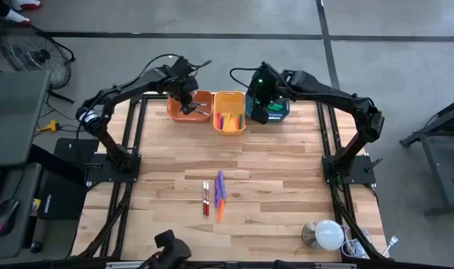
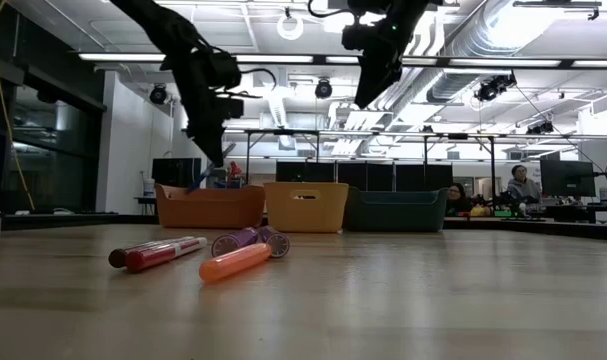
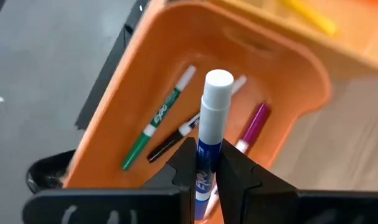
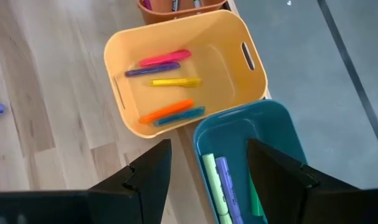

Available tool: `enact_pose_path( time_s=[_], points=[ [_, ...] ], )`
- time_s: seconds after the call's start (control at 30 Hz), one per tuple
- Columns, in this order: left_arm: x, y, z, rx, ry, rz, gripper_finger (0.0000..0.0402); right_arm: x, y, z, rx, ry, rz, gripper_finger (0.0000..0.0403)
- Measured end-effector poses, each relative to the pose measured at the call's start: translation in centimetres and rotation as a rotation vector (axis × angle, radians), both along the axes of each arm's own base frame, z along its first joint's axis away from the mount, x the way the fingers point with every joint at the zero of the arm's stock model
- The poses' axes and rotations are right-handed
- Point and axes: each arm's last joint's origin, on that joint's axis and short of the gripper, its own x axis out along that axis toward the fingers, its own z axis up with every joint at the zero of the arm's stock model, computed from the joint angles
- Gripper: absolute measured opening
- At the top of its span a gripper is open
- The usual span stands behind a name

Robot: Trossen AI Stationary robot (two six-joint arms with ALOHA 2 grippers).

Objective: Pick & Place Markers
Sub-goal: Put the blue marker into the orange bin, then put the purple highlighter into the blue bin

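**Blue marker pinched over the orange bin**

The left gripper (image 3: pixel 207 177) has its fingers clenched on a blue marker (image 3: pixel 210 140) above the orange bin (image 1: pixel 180 113). Likely light, stiff, slick plastic; mid-barrel suits best. The right gripper (image 4: pixel 207 168) hangs released above the teal bin (image 4: pixel 282 134). Four markers (image 1: pixel 214 196) lie on the worktop (image 1: pixel 286 179).

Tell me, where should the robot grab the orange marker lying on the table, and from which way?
Probably around the middle of its barrel, coming straight down from above. The orange marker lies flat on the table, pointing roughly away from the bins, with a purple marker close by, so the end effector's fingers should close across its thin width.
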Motion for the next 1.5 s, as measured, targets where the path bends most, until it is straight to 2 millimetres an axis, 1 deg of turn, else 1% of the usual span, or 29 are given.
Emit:
enact_pose_path(
  time_s=[0.17,0.37,0.63,0.83,0.9,1.2,1.3,1.5],
  points=[
    [1.8,0.0,-0.9,0.014,0.162,-0.107,0.0029,-0.1,-0.2,0.0,0.003,-0.001,0.002,0.0197],
    [3.4,0.0,-2.8,0.011,0.302,-0.196,0.0029,-0.1,-0.2,0.0,0.001,0.000,0.012,0.0197],
    [3.7,-0.2,-4.9,-0.039,0.429,-0.210,0.0032,-0.1,-0.1,0.0,0.009,0.001,0.016,0.0197],
    [3.7,-0.5,-5.3,-0.031,0.493,-0.214,0.0077,-0.1,-0.1,0.0,0.029,-0.005,0.030,0.0197],
    [4.0,-0.6,-5.2,-0.008,0.495,-0.217,0.0085,-0.1,-0.1,0.0,0.031,-0.006,0.031,0.0197],
    [4.1,-1.4,-5.1,-0.010,0.557,-0.222,0.0092,-0.2,0.0,-0.1,0.048,-0.002,0.015,0.0197],
    [4.1,-1.9,-5.1,-0.011,0.581,-0.193,0.0093,-0.2,0.0,-0.1,0.058,-0.004,0.000,0.0197],
    [3.4,-2.4,-3.8,-0.042,0.542,-0.094,0.0093,-0.4,0.1,-0.3,0.088,0.011,-0.032,0.0197]
  ],
)
